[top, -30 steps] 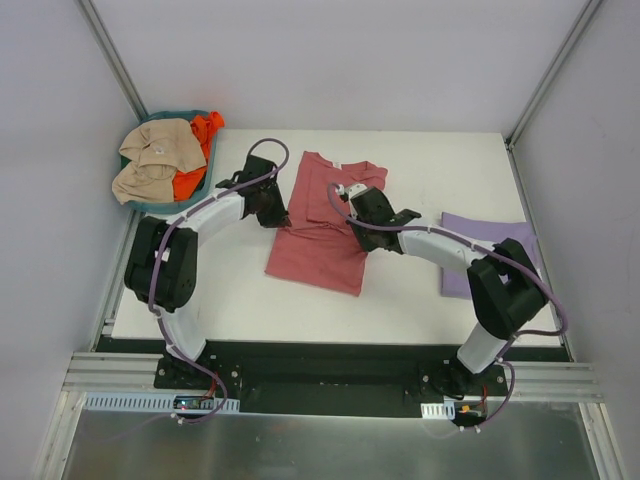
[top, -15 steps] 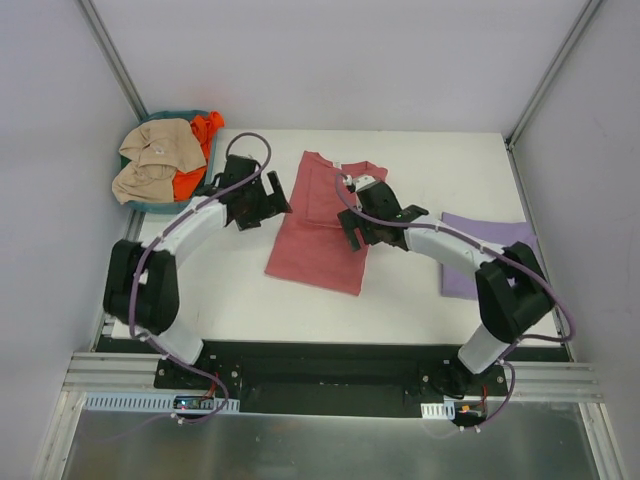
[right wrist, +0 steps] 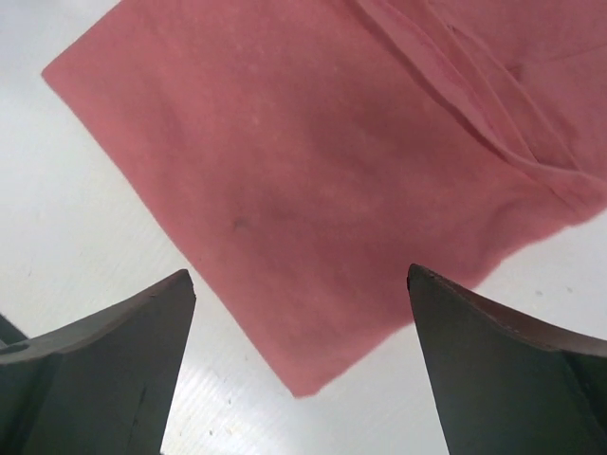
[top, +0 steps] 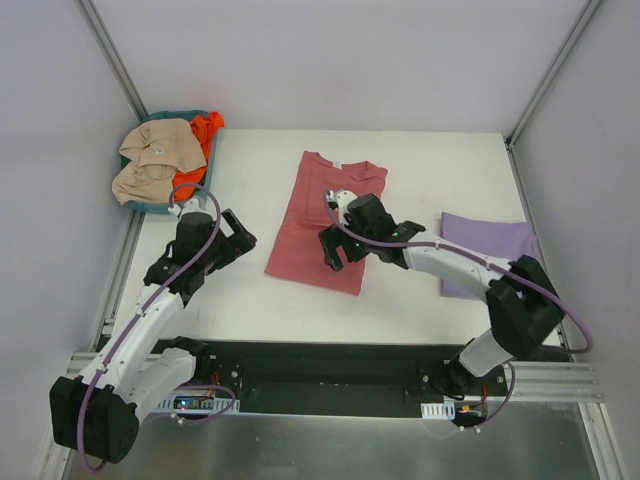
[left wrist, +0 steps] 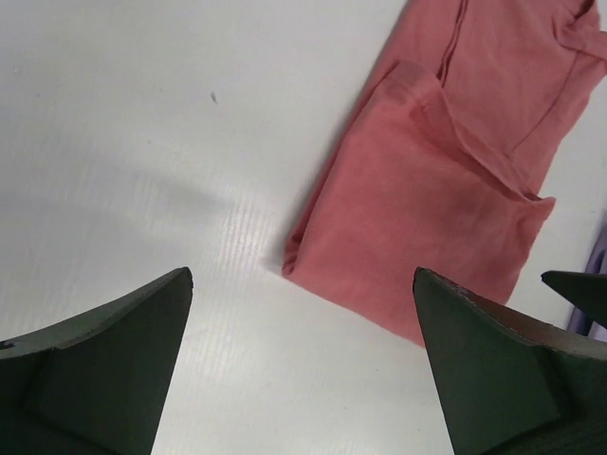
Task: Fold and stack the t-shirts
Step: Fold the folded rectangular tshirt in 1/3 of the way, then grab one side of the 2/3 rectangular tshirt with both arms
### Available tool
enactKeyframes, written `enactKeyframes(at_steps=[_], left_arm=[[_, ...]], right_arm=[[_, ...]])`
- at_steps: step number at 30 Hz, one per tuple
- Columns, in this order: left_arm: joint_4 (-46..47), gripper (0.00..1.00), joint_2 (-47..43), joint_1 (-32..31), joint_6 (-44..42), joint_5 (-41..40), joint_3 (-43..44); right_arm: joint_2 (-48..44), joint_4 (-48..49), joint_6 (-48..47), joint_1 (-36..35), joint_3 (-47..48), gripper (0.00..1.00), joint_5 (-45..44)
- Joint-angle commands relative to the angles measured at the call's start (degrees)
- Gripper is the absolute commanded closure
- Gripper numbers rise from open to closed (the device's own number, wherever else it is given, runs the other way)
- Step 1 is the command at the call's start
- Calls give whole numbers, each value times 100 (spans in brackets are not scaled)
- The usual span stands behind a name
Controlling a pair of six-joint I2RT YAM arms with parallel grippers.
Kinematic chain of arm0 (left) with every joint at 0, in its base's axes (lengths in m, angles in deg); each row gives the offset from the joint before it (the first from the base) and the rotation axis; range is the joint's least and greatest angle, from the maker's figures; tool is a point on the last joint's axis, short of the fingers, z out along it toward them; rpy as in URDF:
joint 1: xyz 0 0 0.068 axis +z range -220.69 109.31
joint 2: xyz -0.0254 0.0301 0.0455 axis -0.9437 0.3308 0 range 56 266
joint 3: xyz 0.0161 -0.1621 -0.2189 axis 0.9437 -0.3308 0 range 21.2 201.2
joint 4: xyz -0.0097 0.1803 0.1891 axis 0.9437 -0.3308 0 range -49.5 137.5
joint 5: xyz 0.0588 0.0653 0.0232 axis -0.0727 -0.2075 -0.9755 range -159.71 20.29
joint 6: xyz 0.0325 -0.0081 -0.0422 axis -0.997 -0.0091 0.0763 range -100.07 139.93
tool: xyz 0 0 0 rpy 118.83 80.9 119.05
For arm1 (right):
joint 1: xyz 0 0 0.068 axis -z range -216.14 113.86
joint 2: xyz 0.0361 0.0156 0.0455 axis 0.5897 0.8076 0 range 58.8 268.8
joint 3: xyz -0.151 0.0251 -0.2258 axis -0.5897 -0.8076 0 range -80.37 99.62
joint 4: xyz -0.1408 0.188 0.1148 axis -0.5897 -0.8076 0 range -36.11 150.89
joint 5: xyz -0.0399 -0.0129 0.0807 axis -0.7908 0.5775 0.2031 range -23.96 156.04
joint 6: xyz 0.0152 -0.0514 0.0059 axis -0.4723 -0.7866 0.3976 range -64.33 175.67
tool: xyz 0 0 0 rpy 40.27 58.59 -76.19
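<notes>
The brick-red t-shirt (top: 322,205), directly beneath the right gripper (top: 333,250), is folded lengthwise and probably needs a crosswise fold. The lavender t-shirt (top: 490,245), off to that gripper's right, looks folded; stacking is not yet done. Both grippers gape wide, empty and touching nothing. The left gripper (top: 238,238) hovers left of the red shirt.

Up top we look steeply down from behind the arm bases (top: 190,372) at the frame's bottom, whole table (top: 250,300) in view. Our wrist cams hover close, peering down past their fingers (left wrist: 95,379); all three share the red shirt (top: 318,215).
</notes>
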Motion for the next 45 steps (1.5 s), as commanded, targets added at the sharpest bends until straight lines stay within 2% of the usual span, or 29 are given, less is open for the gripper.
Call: enactKeyframes(at_steps=[1,7,10,15,19,24,26,28,31,36,39,41,43,45], left_arm=[[25,1,-150,46,258,-146,-220],[-28,1,367,90,20,381,-80],[-28,1,658,108,-32,715,8],[-28,1,1027,108,-85,1041,52],[-28,1,1159,108,-103,1076,17],[16,1,1545,116,-68,1261,96],[25,4,1791,108,-33,1410,166],[43,9,2020,108,-6,1481,245],[130,23,2380,108,46,1577,281],[385,37,2969,99,117,1744,368],[543,40,3347,99,178,1946,447],[657,45,3497,81,231,2043,430],[728,58,3576,73,258,2122,404],[781,80,3603,73,275,2166,351]], right_arm=[[834,132,218,65,687,4,278],[1994,-140,297,609,1751,4,224],[2487,-105,35,812,2155,4,260],[2761,-562,-414,883,2824,4,234],[2182,-572,-599,874,2518,4,330],[742,-36,-564,761,1096,4,295],[170,-26,-564,585,507,4,235],[-270,-17,-538,296,-20,4,-125],[-824,18,-380,-249,-636,4,-863],[-1212,53,-187,-689,-1182,4,-1075],[-1169,97,-204,-830,-1341,4,-1128],[-1063,62,-204,-927,-1315,4,-1190],[-967,44,-256,-1059,-1289,4,-1286],[-887,-113,-309,-1147,-1193,4,-1470]])
